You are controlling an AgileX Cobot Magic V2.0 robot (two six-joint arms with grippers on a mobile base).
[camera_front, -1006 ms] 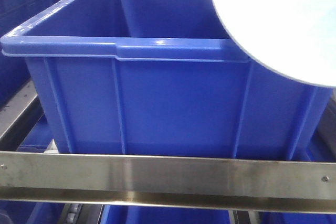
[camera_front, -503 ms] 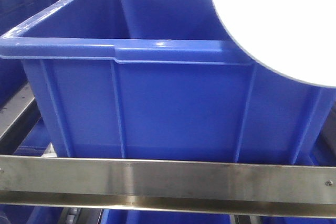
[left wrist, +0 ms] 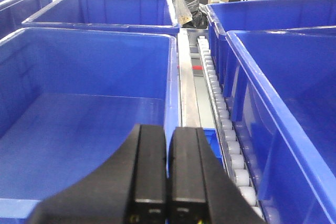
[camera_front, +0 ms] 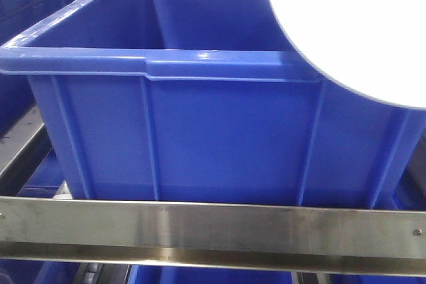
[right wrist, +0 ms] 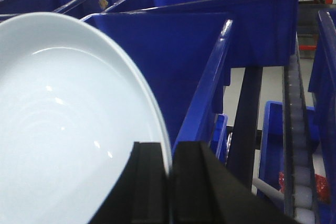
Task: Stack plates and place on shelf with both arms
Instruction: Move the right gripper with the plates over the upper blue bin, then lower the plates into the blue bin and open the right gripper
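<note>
A pale bluish-white plate [right wrist: 68, 119] fills the left of the right wrist view, tilted on edge. My right gripper [right wrist: 169, 153] is shut on its rim and holds it over a big blue crate [right wrist: 173, 61]. I cannot tell whether one plate or two are held. In the front view the plate [camera_front: 353, 24] hangs at the upper right, over the crate [camera_front: 200, 138] on the shelf, behind the steel front rail [camera_front: 213, 227]. My left gripper [left wrist: 168, 135] is shut and empty, above the right wall of another blue crate [left wrist: 79, 108].
More blue crates [left wrist: 283, 77] stand to the right and behind [left wrist: 105, 6]. A roller track [left wrist: 223, 124] and a steel rail [left wrist: 186, 87] run between crates. A dark rail runs away right of the held plate.
The view has shifted slightly: the crate sits a little lower and closer than a second ago. The plate stays at the upper right. Almost nothing moved in the last half second.
</note>
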